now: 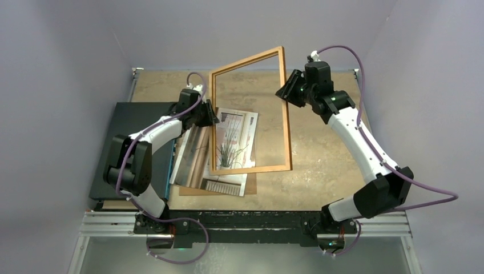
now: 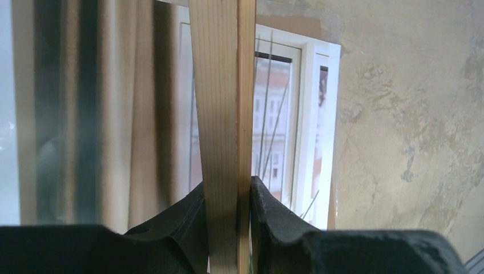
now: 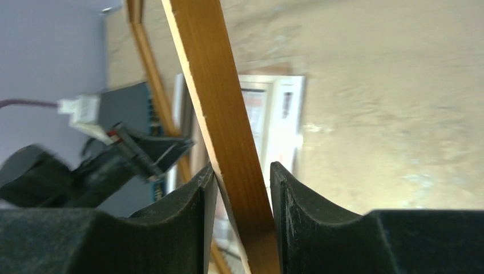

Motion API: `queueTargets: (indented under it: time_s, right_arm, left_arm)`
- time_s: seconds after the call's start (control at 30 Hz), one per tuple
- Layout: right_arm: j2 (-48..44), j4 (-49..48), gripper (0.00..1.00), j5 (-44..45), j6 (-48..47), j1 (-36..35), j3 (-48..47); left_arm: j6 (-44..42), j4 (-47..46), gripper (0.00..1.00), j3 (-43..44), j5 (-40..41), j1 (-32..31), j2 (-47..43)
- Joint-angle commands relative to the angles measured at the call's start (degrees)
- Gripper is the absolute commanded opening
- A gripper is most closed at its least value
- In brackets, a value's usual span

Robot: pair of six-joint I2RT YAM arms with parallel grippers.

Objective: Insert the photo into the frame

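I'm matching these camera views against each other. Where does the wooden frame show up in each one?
Top external: the frame stands tilted up at the centre.
Left wrist: one rail runs straight up the middle.
Right wrist: a rail slants up from bottom centre.
Shared landmark: the photo behind it.

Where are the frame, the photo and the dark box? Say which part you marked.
frame (image 1: 286, 114): top view, on its right rail.
photo (image 1: 193, 160): top view, on the striped part left of the frame.
dark box (image 1: 137, 116): top view, on its bare far end.
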State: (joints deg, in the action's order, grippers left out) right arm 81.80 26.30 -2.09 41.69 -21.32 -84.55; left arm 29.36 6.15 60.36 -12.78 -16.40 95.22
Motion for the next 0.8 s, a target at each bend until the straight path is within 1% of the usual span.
queueTargets:
  time_s: [0.0,0.2,0.4,0.57,0.77]
  right_arm:
    - [1.6,3.6,0.41,5.0,-6.8,3.2,0.6]
    - [3.9,1.9,0.41,9.0,-9.8,7.7,5.5]
    - [7.4,-0.2,0.4,13.6,-11.7,9.3,8.7]
    - [10.1,-2.0,0.4,12.1,-11.2,14.0,11.7]
    - [13.5,-3.7,0.4,14.2,-11.8,17.5,13.2]
  left_arm:
    - [3.3,-2.5,0.02,4.5,-2.0,-4.2,-1.0]
    - [4.4,-1.8,0.0,7.4,-0.7,-9.7,2.4]
    - [4.1,-2.3,0.0,11.6,0.6,-15.0,8.3]
    - [3.7,-2.0,0.0,18.0,1.4,-19.0,14.5]
    - [4.2,-2.4,0.0,23.7,1.9,-23.0,20.9]
